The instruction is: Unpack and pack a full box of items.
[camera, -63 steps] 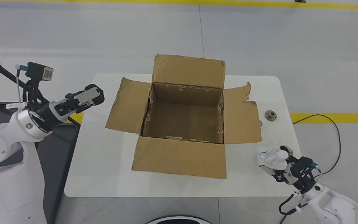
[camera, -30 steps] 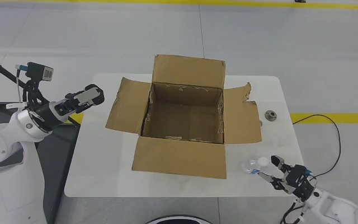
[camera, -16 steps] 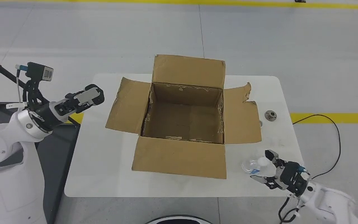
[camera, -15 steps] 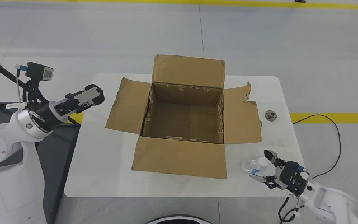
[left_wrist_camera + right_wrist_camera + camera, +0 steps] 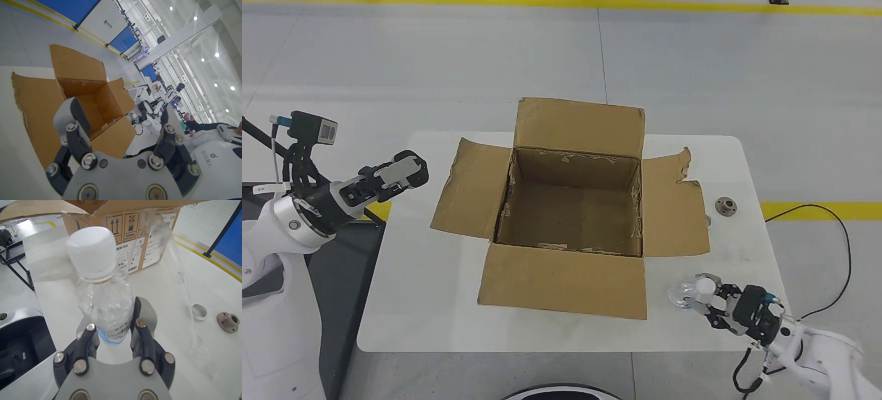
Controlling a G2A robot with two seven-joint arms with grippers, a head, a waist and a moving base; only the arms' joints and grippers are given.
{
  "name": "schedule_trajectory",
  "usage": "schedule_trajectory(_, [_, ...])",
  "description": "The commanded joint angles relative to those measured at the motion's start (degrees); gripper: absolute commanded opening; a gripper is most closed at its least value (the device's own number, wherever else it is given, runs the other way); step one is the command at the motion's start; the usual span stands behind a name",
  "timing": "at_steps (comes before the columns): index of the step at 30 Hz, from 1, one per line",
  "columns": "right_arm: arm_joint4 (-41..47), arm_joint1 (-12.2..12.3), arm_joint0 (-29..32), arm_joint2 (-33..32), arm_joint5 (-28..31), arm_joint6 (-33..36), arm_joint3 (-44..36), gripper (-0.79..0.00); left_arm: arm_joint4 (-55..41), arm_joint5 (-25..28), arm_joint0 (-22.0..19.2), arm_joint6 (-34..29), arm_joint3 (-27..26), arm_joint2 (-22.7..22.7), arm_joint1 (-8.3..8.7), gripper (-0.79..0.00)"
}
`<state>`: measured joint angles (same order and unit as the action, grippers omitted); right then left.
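An open cardboard box (image 5: 567, 215) stands mid-table with its flaps spread and nothing visible inside. A clear plastic bottle (image 5: 689, 293) with a white cap (image 5: 92, 250) is at the table's front right, just off the box's front corner. My right gripper (image 5: 710, 300) is shut on the bottle's (image 5: 105, 306) labelled body, a finger on each side, cap pointing up. My left gripper (image 5: 414, 170) hangs at the table's left edge, open with nothing in it (image 5: 121, 106), facing the box (image 5: 75, 66).
A small metal flange (image 5: 726, 206) (image 5: 227, 319) lies on the white table (image 5: 422, 300) right of the box, with a white ring (image 5: 198, 312) beside it. A dark stand is off the table's left side.
The right gripper let the bottle go onto the table, hung open near it, then moved left over it and shut on it. The left arm has not moved.
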<state>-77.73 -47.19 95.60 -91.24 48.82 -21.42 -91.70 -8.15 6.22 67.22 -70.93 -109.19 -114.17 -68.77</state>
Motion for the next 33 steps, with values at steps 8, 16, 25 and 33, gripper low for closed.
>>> schedule_trajectory(8, [-0.4, -0.2, -0.5, 0.3, -0.4, -0.7, 0.1, -0.028, 0.0, 0.0, 0.0, 0.0, 0.0, 0.0, 0.00, 0.000])
schedule_trajectory(16, [-0.6, -0.5, -1.3, 1.4, -0.4, -1.0, 0.0, -0.095, 0.0, 0.0, 0.0, 0.0, 0.0, 0.0, 0.00, 0.000])
schedule_trajectory(25, [-0.8, -0.9, -2.4, 2.7, -0.8, -1.3, 0.6, -0.785, 0.0, 0.0, 0.0, 0.0, 0.0, 0.0, 0.00, 0.000])
schedule_trajectory(33, [2.0, -1.0, -2.1, 1.2, -0.7, -1.9, 1.3, -0.785, 0.0, 0.0, 0.0, 0.0, 0.0, 0.0, 0.00, 0.000])
